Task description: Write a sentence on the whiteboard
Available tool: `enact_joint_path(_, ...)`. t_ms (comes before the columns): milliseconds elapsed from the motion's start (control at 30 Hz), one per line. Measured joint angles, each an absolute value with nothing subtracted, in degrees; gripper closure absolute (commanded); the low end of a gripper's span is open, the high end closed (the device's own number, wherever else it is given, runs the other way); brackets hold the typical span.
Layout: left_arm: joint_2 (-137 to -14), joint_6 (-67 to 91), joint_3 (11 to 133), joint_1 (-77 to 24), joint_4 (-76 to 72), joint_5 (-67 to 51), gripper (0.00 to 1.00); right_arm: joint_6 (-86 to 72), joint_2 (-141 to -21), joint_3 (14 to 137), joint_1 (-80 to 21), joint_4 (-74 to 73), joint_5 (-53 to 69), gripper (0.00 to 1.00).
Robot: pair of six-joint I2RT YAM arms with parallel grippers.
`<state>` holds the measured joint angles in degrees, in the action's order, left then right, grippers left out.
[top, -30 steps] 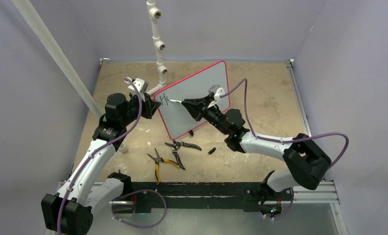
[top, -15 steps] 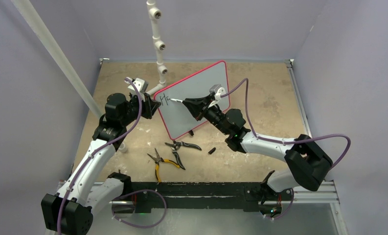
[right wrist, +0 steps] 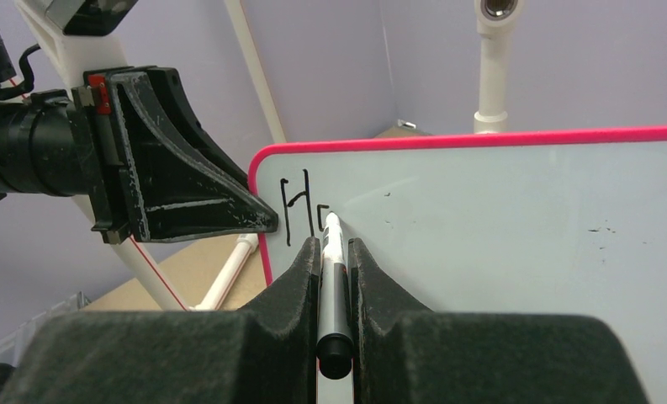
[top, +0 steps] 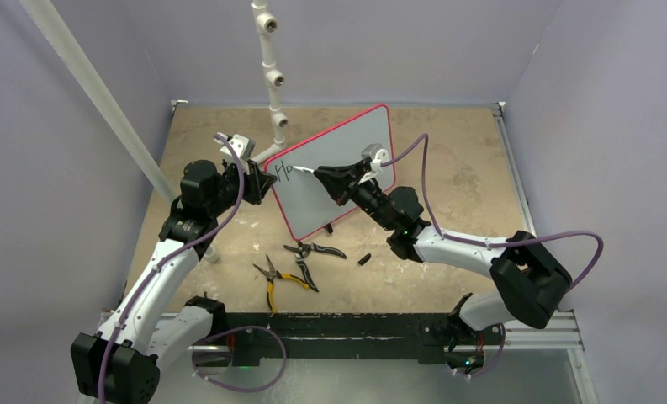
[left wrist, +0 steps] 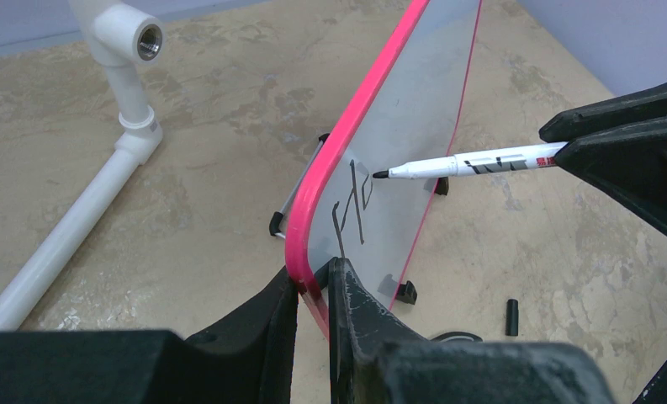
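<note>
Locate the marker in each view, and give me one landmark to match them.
Top external: marker left of centre, tip at the whiteboard near its left edge.
Left wrist: marker right of centre, pointing left at the board.
Right wrist: marker bottom centre, pointing up.
Shared landmark: the written H just beside the marker tip.
</note>
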<state>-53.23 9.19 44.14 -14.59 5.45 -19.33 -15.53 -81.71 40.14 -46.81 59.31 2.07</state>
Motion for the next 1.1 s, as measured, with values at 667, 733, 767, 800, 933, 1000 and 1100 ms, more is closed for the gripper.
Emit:
enact_joint_path(667,-53.2,9.2,44.1,-14.6,5.5,-19.3,1.0,-15.6,-82.5,41.3,-46.8,59.6,2.7,1.0)
enact_joint_path(733,-53.2,9.2,44.1,-14.6,5.5,-19.3,1.0,-15.6,-82.5,41.3,-46.8,59.6,2.7,1.0)
enact_joint_path(767,-53.2,9.2,44.1,-14.6,5.5,-19.3,1.0,-15.6,-82.5,41.3,-46.8,59.6,2.5,1.0)
enact_joint_path(800,-53.2,9.2,44.1,-14.6,5.5,-19.3,1.0,-15.6,-82.5,41.3,-46.8,59.6,2.5,1.0)
enact_joint_path(933,-53.2,9.2,44.1,-14.6,5.5,-19.3,1.0,-15.6,-82.5,41.3,-46.8,59.6,2.3,1.0)
enact_joint_path(1000,-53.2,9.2,44.1,-14.6,5.5,-19.3,1.0,-15.6,-82.5,41.3,-46.8,59.6,2.2,1.0)
enact_joint_path(1100,-53.2,9.2,44.1,-14.6,5.5,-19.3,1.0,-15.6,-82.5,41.3,-46.8,59.6,2.2,1.0)
